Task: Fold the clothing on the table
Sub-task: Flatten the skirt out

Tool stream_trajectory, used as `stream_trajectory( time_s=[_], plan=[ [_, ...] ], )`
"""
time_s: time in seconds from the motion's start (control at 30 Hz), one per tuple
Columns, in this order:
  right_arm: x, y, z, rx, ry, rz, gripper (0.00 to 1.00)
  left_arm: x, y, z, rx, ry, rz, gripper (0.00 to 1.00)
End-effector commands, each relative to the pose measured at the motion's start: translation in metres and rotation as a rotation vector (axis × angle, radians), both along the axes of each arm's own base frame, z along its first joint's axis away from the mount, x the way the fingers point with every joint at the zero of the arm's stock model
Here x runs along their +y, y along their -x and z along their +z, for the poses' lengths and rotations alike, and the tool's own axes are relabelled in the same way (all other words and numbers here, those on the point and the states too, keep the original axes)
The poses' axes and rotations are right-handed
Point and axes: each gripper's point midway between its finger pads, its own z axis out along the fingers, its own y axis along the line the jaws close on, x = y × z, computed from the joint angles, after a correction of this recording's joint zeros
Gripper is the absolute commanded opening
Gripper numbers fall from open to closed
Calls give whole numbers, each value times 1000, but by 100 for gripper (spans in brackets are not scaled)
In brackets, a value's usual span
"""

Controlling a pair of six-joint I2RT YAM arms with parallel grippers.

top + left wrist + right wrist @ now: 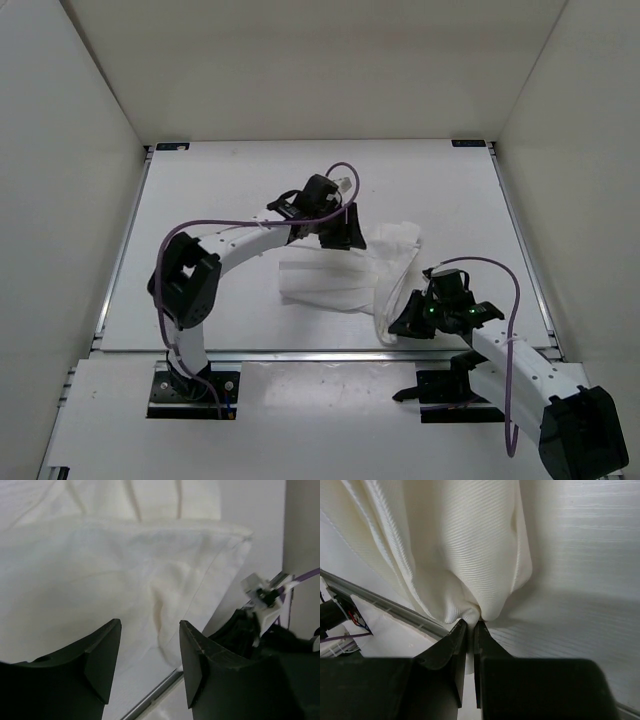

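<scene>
The cloth (325, 282) is lying mid-way across the table (200, 220), partly doubled into a rough band, with its right end bunching. The left gripper (150, 630) is hovering open over its far part, holding nothing. The right gripper (470, 626) is pinching the near-right edge. More folding seems to be remaining.

Bright, even, diffuse light fills the overhead view. The white bench (200, 200), enclosure walls (60, 150) and clothing (330, 285) nearly merge, told apart only by faint, soft-edged grey shadows along the folds. Two small green lamps (430, 312) glow on the right wrist. In the left wrist view the left fingers (100, 655) are near-black and slightly soft, and the cloth behind looks hazy. In the right wrist view the fabric's ribbing is crisp, while the right fingers (447, 655) are underexposed dark shapes.
</scene>
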Motion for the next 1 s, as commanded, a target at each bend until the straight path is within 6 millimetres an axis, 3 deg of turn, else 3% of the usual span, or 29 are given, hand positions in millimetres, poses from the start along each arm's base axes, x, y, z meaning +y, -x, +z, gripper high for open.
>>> stream_trajectory(
  time_s=[0.0, 0.1, 0.17, 0.2, 0.23, 0.43, 0.53, 0.67, 0.77, 0.87, 0.97],
  plan=[
    [-7, -3, -13, -5, 50, -36, 0, -49, -15, 37, -51, 151, -26, 61],
    [-9, 1, -23, 2, 82, -25, 0, -72, -24, 43, -8, 250, -5, 66],
    [-9, 2, -26, 1, 90, -24, 0, -85, -27, 34, 24, 261, -3, 67],
    [-9, 2, -28, 2, 89, -25, 0, -89, -31, 41, 22, 264, -7, 66],
    [-10, 5, -32, 11, 90, -21, 0, -94, -29, 31, 39, 248, -17, 67],
    [-11, 7, -38, 8, 105, -22, 0, -125, -30, 31, 96, 307, -39, 73],
    [-12, 8, -40, -2, 117, -11, 0, -133, -30, 26, 141, 300, -53, 82],
    [-13, 9, -43, -4, 128, -10, 0, -139, -24, 15, 212, 270, -90, 86],
    [-11, 5, -40, -20, 115, -16, 0, -142, -32, 19, 224, 236, -103, 88],
    [-12, 2, -39, -42, 114, -15, 0, -147, -32, 2, 262, 182, -116, 95],
    [-12, 5, -41, -41, 113, -10, 0, -155, -24, -28, 324, 139, -146, 97]
  ],
)
